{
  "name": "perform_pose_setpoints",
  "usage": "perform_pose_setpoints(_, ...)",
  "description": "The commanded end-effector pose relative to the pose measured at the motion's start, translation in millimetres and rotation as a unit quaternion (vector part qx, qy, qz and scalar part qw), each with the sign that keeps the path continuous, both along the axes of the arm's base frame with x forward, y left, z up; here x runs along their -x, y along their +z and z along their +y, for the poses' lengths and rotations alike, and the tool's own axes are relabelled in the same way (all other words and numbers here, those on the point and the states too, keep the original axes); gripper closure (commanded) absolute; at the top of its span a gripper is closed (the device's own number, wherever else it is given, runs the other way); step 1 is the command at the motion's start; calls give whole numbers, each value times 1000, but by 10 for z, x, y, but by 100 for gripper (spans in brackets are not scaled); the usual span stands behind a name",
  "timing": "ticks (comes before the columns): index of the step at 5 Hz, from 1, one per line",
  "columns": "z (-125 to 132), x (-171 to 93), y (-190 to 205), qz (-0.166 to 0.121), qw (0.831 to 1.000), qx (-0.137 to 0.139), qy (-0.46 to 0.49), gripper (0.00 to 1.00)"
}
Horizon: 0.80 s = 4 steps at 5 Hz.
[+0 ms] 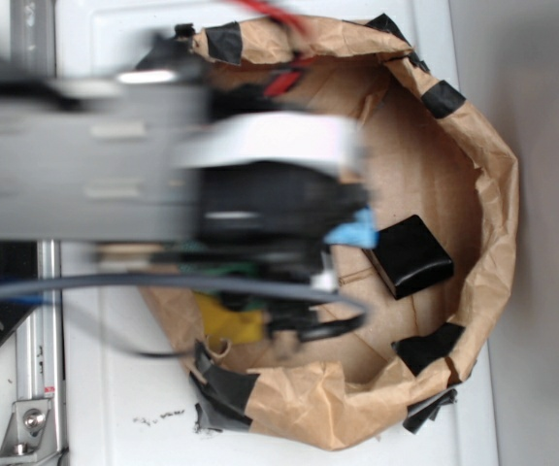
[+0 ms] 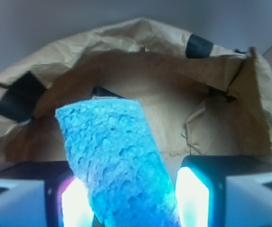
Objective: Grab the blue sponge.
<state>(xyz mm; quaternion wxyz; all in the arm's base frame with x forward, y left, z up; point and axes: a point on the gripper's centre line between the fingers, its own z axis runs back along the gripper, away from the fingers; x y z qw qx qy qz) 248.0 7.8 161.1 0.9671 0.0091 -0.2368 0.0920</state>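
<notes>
The blue sponge (image 2: 119,156) is a porous sky-blue block that stands tilted between my two lit fingers in the wrist view, its top leaning left. The left pad (image 2: 74,203) presses against it, and the right pad (image 2: 190,198) meets its lower edge. My gripper (image 2: 132,191) is shut on the sponge. In the blurred exterior view only a small blue corner of the sponge (image 1: 359,231) shows at the tip of the gripper (image 1: 343,254), inside the brown paper enclosure. The arm hides the rest of the sponge.
A crumpled brown paper wall (image 1: 493,194) patched with black tape rings the work area. A black block (image 1: 412,255) lies just right of the gripper. A yellow sponge (image 1: 223,318) peeks out under the arm. A dark edge (image 2: 103,91) shows behind the blue sponge.
</notes>
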Motion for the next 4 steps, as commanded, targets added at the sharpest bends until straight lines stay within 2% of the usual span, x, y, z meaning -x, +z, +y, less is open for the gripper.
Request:
perform_pose_setpoints(1,40,-102,-34,41,999,8,7,100)
perform_pose_setpoints(2,88,-159,-53,58,998,9,17,100)
perform_pose_setpoints(4,95,-158,-12,61,998,19,18,100)
